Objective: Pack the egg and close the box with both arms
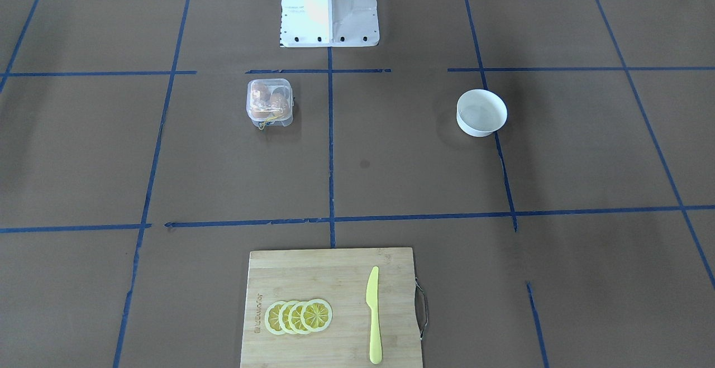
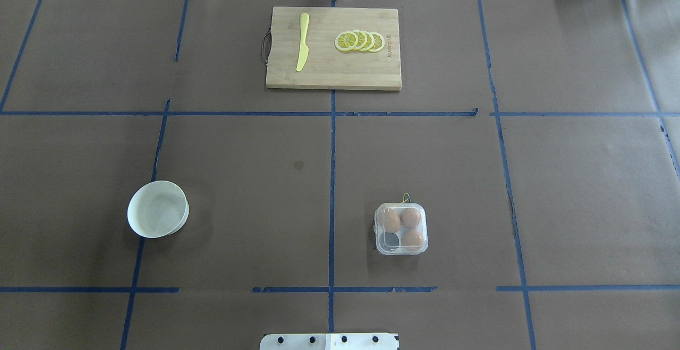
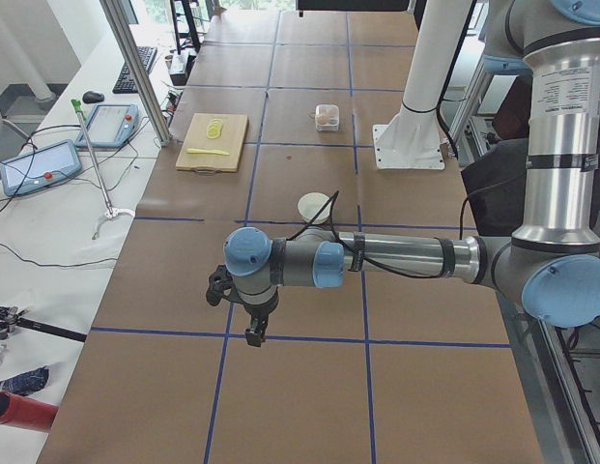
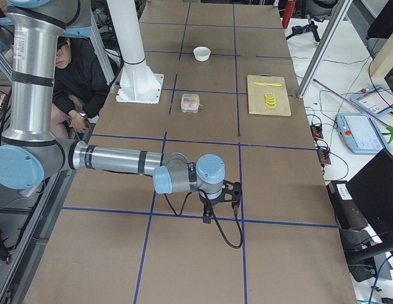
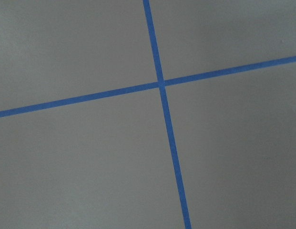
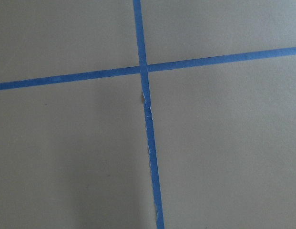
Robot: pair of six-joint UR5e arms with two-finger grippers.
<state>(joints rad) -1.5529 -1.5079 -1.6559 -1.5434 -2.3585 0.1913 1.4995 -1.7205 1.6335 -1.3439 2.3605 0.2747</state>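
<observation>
The clear plastic box (image 2: 401, 229) stands on the table on my right side, on the left in the front-facing view (image 1: 270, 104). Its lid lies down over it, with yellow string (image 2: 406, 198) at its far edge. Three brown eggs (image 2: 410, 217) sit in its cups; one cup is empty. I cannot tell which egg is the task's. My left gripper (image 3: 251, 329) shows only in the exterior left view, my right gripper (image 4: 212, 212) only in the exterior right view. Both hang over bare table far from the box; they are open.
An empty white bowl (image 2: 130, 217) stands on my left side. A wooden cutting board (image 2: 329, 74) with a yellow knife (image 2: 302, 49) and lemon slices (image 2: 360, 41) lies at the far edge. The white pedestal (image 1: 329, 8) stands behind the box. Both wrist views show only tape lines.
</observation>
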